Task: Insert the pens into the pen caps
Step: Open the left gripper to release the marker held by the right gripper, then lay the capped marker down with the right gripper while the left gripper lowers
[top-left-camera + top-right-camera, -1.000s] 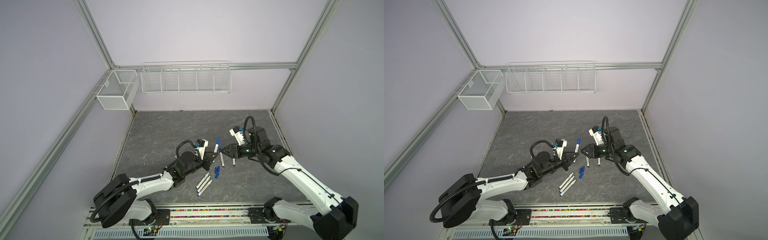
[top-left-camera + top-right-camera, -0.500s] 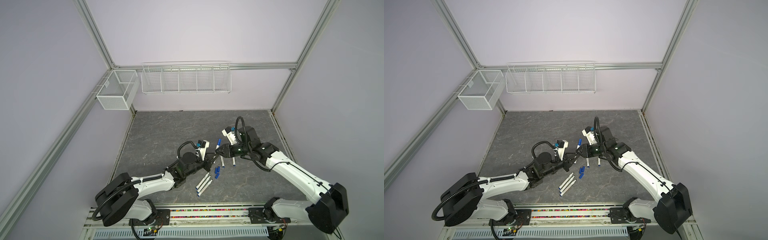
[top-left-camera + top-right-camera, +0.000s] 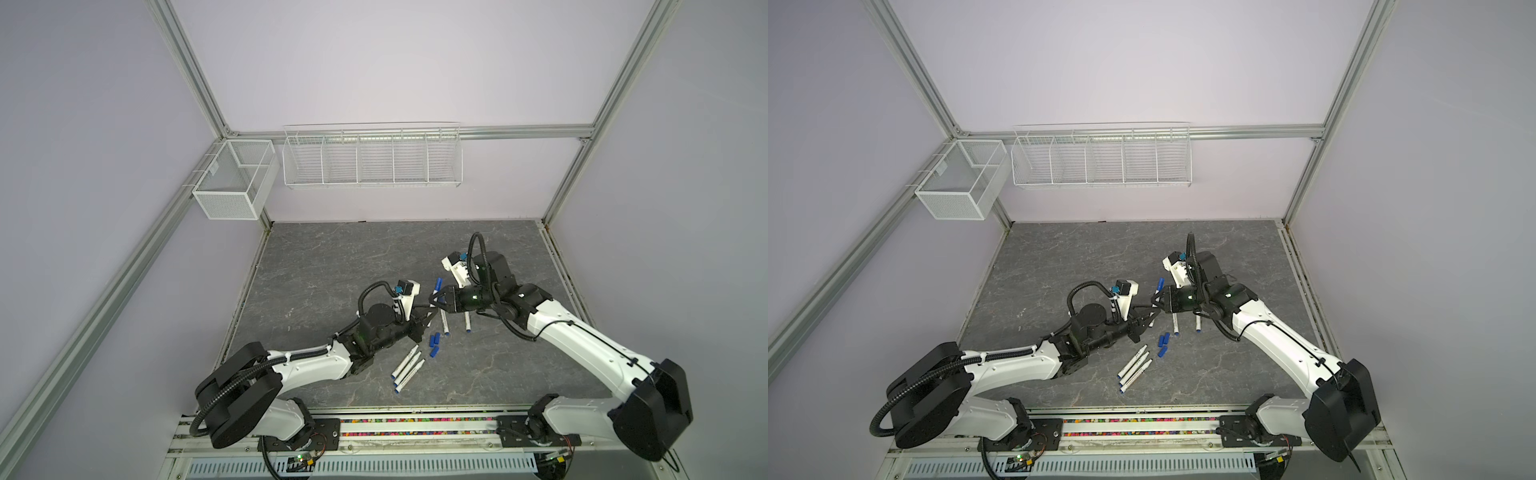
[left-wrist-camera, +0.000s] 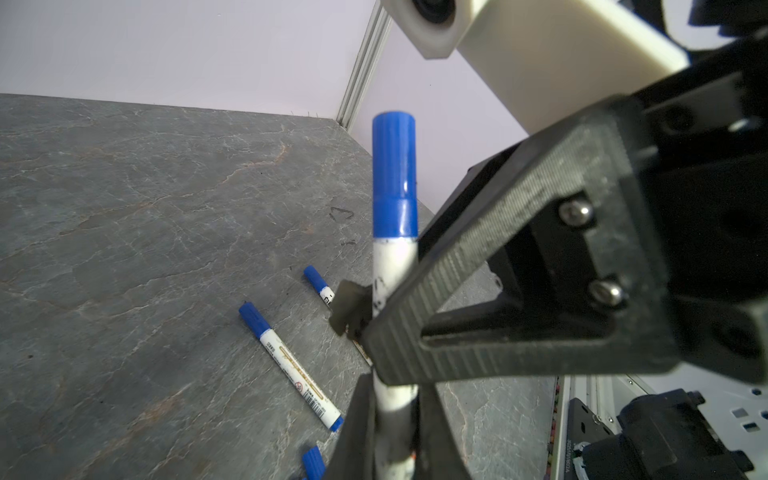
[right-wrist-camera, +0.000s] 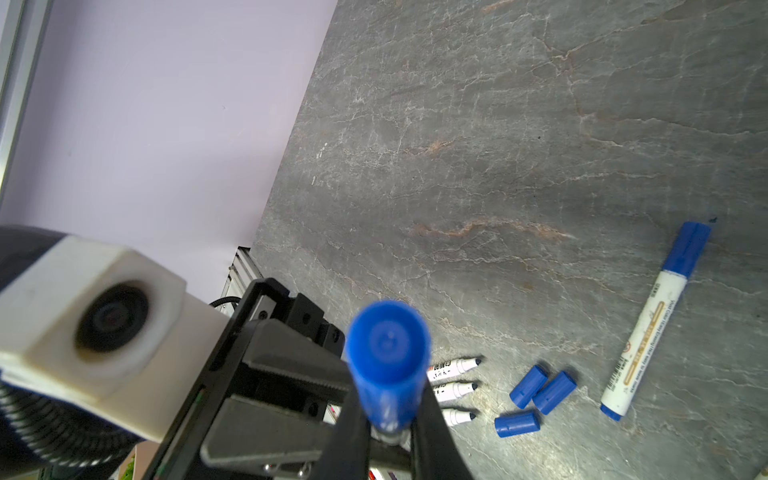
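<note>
Table: grey slab, lower half of both top views. Left gripper and right gripper meet at slab centre, both clamped on same held pen, lifted off table, cap on. Two capped pens lie just right of centre. Three bare pens side by side, lower centre. Three loose caps between bare pens and grippers.

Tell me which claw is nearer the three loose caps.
Left. The left claw, gripping the raised pen low on its barrel, hangs just past the caps toward the back wall; the right claw grips the same pen higher up, farther that way.
</note>
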`<state>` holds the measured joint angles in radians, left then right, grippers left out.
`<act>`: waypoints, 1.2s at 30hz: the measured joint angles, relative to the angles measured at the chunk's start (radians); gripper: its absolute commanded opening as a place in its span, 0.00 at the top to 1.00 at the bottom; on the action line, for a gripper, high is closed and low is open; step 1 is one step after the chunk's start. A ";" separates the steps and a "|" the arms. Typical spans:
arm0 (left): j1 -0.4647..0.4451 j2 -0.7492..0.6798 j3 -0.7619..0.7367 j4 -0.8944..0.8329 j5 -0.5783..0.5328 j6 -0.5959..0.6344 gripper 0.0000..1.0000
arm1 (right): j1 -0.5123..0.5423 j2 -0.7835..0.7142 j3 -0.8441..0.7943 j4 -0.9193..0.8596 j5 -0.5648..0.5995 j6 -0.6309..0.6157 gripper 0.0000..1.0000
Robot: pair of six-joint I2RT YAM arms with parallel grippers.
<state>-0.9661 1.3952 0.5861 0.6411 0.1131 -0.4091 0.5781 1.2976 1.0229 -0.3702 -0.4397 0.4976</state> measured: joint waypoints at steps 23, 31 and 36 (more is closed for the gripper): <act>-0.005 -0.147 0.050 -0.794 -0.235 -0.027 0.14 | -0.105 0.343 0.130 -0.317 0.325 -0.148 0.86; -0.031 -0.145 0.051 -0.931 -0.248 -0.035 0.12 | -0.106 0.494 0.187 -0.313 0.366 -0.169 0.83; -0.045 -0.132 0.059 -0.972 -0.243 -0.035 0.12 | -0.106 0.547 0.229 -0.308 0.371 -0.168 0.75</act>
<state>-1.0111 1.2636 0.6453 -0.3309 -0.1303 -0.4438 0.4725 1.8450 1.2518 -0.6781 -0.0685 0.3294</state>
